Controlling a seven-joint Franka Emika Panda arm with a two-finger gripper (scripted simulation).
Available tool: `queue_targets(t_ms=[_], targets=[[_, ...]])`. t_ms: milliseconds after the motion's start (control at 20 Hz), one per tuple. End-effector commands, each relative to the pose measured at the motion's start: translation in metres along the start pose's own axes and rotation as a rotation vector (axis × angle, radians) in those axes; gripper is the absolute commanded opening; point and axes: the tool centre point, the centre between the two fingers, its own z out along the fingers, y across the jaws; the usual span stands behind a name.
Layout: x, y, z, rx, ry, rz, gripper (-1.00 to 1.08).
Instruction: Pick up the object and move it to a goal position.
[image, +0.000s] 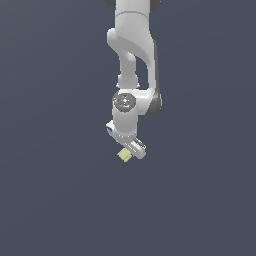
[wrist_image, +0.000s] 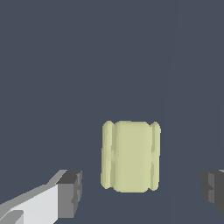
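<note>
Between the two dark pads in the wrist view sits the block (wrist_image: 131, 156), pale yellow-green w/ grooves near both edges, clear gaps each side, so the gripper (wrist_image: 142, 190) is spread wide & grips nothing. Left pad (wrist_image: 70, 192) looks nearer the block than the right one. Exterior view: block (image: 124, 155) pokes out just below the tilted gripper (image: 131, 148). To do the grasp well, prob. center first, lower so pads span the block's middle, then close evenly. Goal spot not visible.
</note>
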Motion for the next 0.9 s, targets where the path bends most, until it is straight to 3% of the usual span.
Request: queue_targets(t_ms=[0,450,850], targets=[[-0.001,0.0,0.003,0.0,0.0,0.024,1.0],[-0.001,0.001,0.01,0.0,-0.001,0.032,1.0],[-0.002,0.001,0.045,0.0,-0.001,0.036,1.0]])
